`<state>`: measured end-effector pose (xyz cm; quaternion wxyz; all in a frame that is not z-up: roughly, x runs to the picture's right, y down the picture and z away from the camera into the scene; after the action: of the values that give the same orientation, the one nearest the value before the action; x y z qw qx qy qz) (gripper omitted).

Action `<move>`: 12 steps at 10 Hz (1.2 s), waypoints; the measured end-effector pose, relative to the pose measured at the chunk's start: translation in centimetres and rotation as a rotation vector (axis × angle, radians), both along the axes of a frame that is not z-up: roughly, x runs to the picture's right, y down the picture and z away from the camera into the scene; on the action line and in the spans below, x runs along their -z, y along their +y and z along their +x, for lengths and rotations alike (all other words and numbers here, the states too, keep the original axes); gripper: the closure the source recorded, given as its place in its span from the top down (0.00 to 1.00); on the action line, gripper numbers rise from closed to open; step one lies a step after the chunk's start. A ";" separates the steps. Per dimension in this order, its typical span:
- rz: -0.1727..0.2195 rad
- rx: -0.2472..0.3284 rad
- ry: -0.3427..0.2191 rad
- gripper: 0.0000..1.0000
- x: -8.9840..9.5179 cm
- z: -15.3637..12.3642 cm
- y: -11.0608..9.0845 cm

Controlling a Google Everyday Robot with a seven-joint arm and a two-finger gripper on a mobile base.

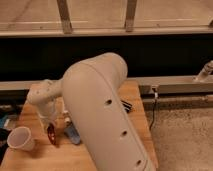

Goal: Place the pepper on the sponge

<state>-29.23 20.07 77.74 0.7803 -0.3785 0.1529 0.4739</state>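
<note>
"Pepper first: where is it?"

"Lower left of the frame, a slim red shape standing nearly upright, right under the end effector."

"And the end effector itself?"

"It points straight down over the left part of the wooden worktop. Its fingers are closed together and they have the pepper by its upper end. Whether the pepper's lower tip touches the wood, I cannot tell."

"What lies closest to it?"

"The sponge, a flat blue pad lying at a slant just to the right of the pepper. The two are near each other but apart. The sponge's right edge is hidden behind the arm."

"Further out?"

"To the left of the pepper, near the worktop's left edge, stands a white cup, upright with its mouth up. The arm is a thick pale link that fills the centre of the frame and runs down to the bottom edge. Beyond its right side a small black object pokes out on the worktop; what it is, I cannot make out. At the worktop's right edge a cable hangs down toward the speckled floor."
</note>
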 end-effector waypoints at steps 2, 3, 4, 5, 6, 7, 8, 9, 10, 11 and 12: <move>0.033 -0.013 0.015 0.00 0.5 1.9 -2.3; 0.051 -0.017 0.034 0.00 0.3 3.4 -3.3; 0.067 -0.021 0.047 0.00 0.0 5.0 -4.0; 0.088 -0.025 0.063 0.00 -0.4 7.1 -4.7; 0.101 -0.025 0.078 0.00 -0.8 8.6 -5.0; 0.111 -0.023 0.096 0.00 -1.3 10.0 -5.1; 0.116 -0.027 0.107 0.00 -1.6 11.0 -5.0; 0.116 -0.037 0.121 0.00 -2.0 12.1 -5.1; 0.115 -0.045 0.126 0.00 -2.1 12.6 -5.1; 0.115 -0.050 0.123 0.00 -1.8 12.6 -5.0; 0.117 -0.048 0.115 0.00 -1.5 12.1 -4.9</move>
<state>-17.09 15.21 79.19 0.7794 -0.3080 0.1607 0.5214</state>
